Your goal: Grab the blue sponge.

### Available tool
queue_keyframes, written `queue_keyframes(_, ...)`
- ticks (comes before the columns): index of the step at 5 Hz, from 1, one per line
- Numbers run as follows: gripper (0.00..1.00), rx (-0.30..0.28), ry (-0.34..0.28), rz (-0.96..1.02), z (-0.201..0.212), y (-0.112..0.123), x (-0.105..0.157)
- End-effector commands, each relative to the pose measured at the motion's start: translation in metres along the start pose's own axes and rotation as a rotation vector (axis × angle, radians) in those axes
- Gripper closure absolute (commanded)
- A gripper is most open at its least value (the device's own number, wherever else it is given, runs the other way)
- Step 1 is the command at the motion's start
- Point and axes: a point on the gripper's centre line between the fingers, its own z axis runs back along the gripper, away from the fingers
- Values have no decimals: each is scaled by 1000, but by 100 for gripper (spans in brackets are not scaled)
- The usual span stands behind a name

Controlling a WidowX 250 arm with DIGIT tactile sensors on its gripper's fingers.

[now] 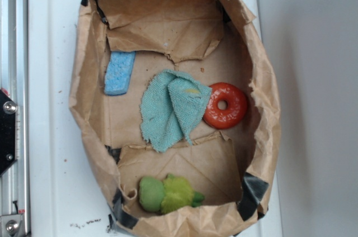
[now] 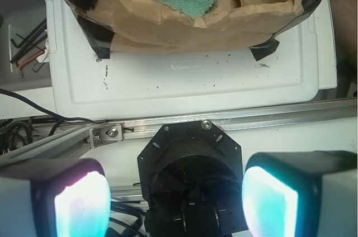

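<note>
I judge this to be the approach step: nothing is grasped and the arm does not appear in the exterior view. In the wrist view the gripper (image 2: 176, 200) sits outside the crumpled brown paper bag (image 2: 184, 27), over the base hardware, with its two glowing cyan-padded fingers (image 2: 83, 206) spread wide apart and empty.

The small light-blue rectangular foam sponge (image 1: 119, 72), speckled and porous, lies flat on the bag floor at the upper left, just beside the left paper wall. It is apart from the teal-green terry cloth (image 1: 169, 108), which is soft, looped and loosely folded. The glossy red ring (image 1: 225, 105) touches the cloth's right edge. A fuzzy green plush toy (image 1: 168, 193) rests at the bottom end.

Next move, as I judge it: carry the gripper over the bag rim, align above the sponge, descend clear of the wall. The foam should compress easily.
</note>
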Motion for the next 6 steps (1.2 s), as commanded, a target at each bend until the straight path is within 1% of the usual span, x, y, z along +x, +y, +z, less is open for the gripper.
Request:
queue_keyframes(1, 0, 0, 0, 0, 0, 0, 0)
queue_keyframes(2, 0, 21, 4, 41, -11, -2, 28)
queue_keyframes(3, 0, 93, 20, 110, -22, -6, 53)
queue_keyframes(4, 0, 95, -18, 87, -29, 5, 76)
queue_keyframes(5, 0, 10, -54, 10, -40, 25, 103)
queue_keyframes(6, 0, 33, -97, -57, -48, 32, 119)
